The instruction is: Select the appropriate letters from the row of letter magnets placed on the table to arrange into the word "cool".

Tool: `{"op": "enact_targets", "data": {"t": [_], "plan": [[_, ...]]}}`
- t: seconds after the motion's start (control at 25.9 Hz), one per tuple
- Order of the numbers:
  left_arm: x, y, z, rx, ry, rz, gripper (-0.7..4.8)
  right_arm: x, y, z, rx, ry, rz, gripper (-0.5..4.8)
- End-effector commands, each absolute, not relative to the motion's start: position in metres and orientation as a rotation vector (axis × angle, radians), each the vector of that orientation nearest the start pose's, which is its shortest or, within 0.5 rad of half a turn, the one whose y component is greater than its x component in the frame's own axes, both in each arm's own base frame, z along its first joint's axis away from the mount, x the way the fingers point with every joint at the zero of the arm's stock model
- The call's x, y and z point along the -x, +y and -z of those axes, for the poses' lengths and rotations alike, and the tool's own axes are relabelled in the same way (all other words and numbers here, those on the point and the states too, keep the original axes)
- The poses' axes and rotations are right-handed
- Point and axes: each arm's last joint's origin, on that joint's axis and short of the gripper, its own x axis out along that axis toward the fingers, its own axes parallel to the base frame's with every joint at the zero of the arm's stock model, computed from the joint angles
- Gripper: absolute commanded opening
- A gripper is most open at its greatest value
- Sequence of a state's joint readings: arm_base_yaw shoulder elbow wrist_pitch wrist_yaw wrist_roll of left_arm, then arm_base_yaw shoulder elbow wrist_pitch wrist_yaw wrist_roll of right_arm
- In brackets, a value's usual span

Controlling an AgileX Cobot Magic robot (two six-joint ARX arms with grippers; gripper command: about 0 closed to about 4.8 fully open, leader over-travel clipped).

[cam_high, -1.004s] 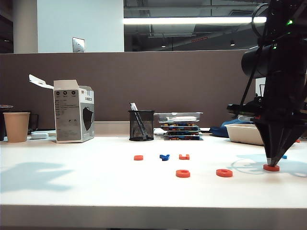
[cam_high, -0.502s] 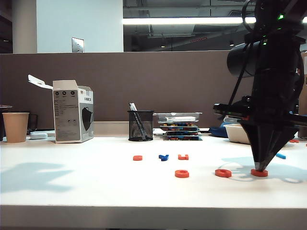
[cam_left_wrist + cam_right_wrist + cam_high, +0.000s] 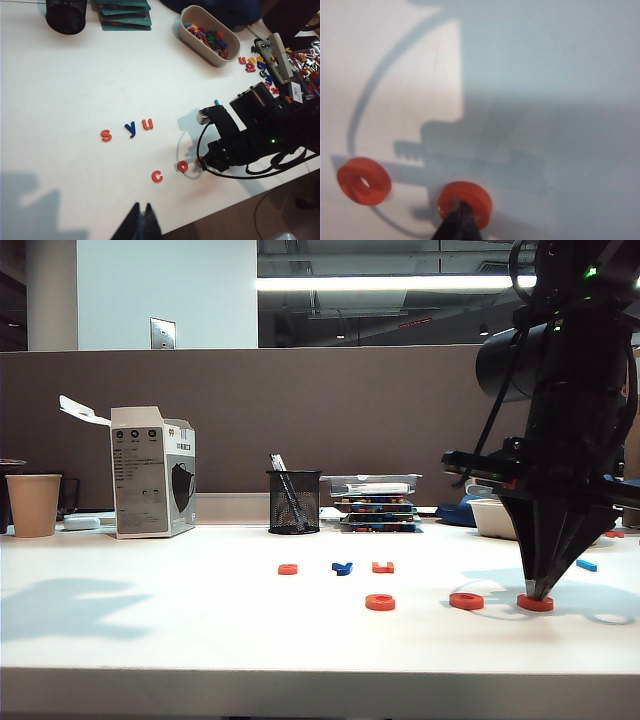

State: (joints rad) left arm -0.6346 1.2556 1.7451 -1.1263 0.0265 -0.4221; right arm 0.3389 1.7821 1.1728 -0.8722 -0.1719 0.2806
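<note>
Right wrist view, first inspector: we find the right gripper point(image 3: 459, 224) clenched to a single point, and that point is planted on the ring magnet point(image 3: 465, 202). A second ring point(image 3: 364, 181) lies just beside it on the table point(image 3: 580, 100).

Second inspector: We agree. Against the exterior pictures of a second ago, this ring magnet point(image 3: 535, 603) has slid with the gripper toward the second ring point(image 3: 467, 600). The two are now near each other but apart.

First inspector: We judge that c point(image 3: 157, 176) and both rings almost spell "coo". The light-blue bar point(image 3: 587, 564) is not yet fetched. It sits farther back, beyond the right arm.

Second inspector: And the left gripper point(image 3: 143, 226)?

First inspector: It hangs over the near table edge, fingers together, with nothing between them. The exterior view does not show it.

Second inspector: What can we not see?

First inspector: We cannot tell whether the tips sit in the ring's hole or press on its rim. In the left wrist view the right arm covers most of that ring, and only an end of the bar shows. From the low exterior view the s point(image 3: 105, 135), y point(image 3: 131, 129) and u point(image 3: 147, 124) behind cannot be read as letters.
</note>
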Motion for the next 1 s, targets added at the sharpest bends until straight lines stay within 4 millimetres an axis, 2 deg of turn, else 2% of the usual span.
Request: {"op": "enact_targets", "data": {"t": [0.04, 0.31, 0.62, 0.81, 0.85, 0.97, 1.0], "plan": [[-0.162, -0.120, -0.466, 0.199, 0.735, 0.500, -0.04, -0.295, 0.110, -0.174, -0.082, 1.553, -0.177, -0.06], [-0.161, -0.120, -0.465, 0.192, 0.754, 0.494, -0.04, -0.294, 0.109, -0.187, -0.093, 1.507, -0.197, -0.06], [-0.161, -0.119, -0.465, 0.192, 0.756, 0.493, -0.04, -0.304, 0.113, -0.206, -0.110, 1.430, -0.234, -0.06], [-0.161, -0.119, -0.465, 0.192, 0.756, 0.493, -0.04, -0.320, 0.105, -0.227, -0.027, 1.299, -0.087, -0.03], [-0.161, -0.119, -0.465, 0.192, 0.756, 0.493, -0.04, -0.324, 0.102, -0.231, -0.016, 1.274, -0.055, 0.09], [-0.161, -0.119, -0.465, 0.192, 0.756, 0.493, -0.04, -0.334, 0.090, -0.242, 0.009, 1.209, 0.002, 1.49], [-0.161, -0.119, -0.465, 0.192, 0.756, 0.493, -0.04, -0.338, 0.086, -0.243, 0.009, 1.196, -0.001, 1.73]]}}
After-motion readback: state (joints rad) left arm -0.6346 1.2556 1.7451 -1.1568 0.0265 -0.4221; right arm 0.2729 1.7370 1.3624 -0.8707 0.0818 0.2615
